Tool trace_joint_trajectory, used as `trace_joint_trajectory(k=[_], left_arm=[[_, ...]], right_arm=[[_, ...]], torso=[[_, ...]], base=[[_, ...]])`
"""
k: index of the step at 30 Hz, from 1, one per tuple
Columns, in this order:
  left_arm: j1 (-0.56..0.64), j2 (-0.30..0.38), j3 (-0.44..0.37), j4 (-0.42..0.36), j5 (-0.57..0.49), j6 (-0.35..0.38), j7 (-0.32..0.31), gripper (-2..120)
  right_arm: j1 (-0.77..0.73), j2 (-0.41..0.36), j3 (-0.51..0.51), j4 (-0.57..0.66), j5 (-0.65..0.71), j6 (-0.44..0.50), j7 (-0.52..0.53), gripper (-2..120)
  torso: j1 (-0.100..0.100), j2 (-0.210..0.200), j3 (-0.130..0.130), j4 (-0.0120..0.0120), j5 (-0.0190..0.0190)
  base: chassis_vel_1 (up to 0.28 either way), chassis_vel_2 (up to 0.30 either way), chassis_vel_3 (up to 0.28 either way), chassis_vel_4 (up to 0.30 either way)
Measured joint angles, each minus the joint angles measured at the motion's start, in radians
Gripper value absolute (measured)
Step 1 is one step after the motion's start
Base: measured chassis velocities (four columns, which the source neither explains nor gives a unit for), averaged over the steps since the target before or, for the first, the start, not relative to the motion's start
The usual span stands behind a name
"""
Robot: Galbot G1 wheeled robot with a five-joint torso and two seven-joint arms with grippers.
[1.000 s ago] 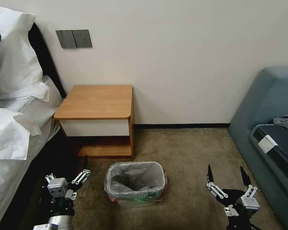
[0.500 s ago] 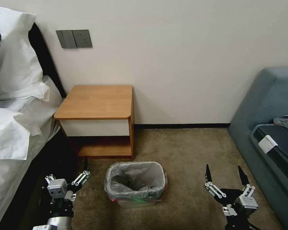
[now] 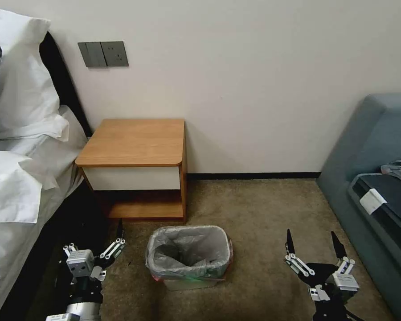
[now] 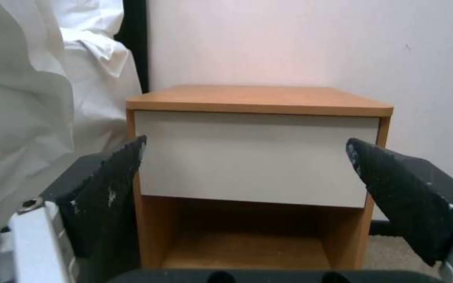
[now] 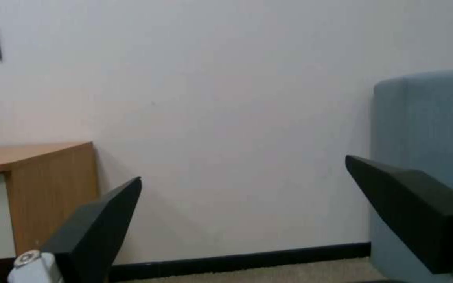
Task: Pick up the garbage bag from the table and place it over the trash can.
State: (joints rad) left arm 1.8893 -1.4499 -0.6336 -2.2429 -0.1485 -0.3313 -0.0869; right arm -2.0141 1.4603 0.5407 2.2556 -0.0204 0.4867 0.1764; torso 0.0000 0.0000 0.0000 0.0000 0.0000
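Already the garbage bag (image 3: 189, 254) is lining the trash can (image 3: 189, 281), its rim folded over the edge — the can is standing on the carpet (image 3: 258, 214) just in front of the table (image 3: 133, 142), whose top is lying bare. Left of the can, the left gripper (image 3: 107, 243) is hanging low with fingers spread wide; the right gripper (image 3: 313, 245) is hovering on the other side, well apart, equally wide and gripping nothing.

We cannot see the trash can's (image 3: 189, 281) walls beneath the garbage bag (image 3: 187, 253); the sofa (image 3: 378, 147) and pillows (image 3: 18, 80) run off the head view's edges.
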Motion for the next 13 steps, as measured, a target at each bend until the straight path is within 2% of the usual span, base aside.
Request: trace_joint_trajectory(k=[13], left_arm=[[0.0,0.0,0.0,0.001,0.0,0.0,-0.001,100]], right_arm=[[0.001,0.0,0.0,0.0,0.0,-0.001,0.001,100]], torso=[[0.0,0.0,0.0,0.0,0.0]], base=[[0.0,0.0,0.0,0.0]])
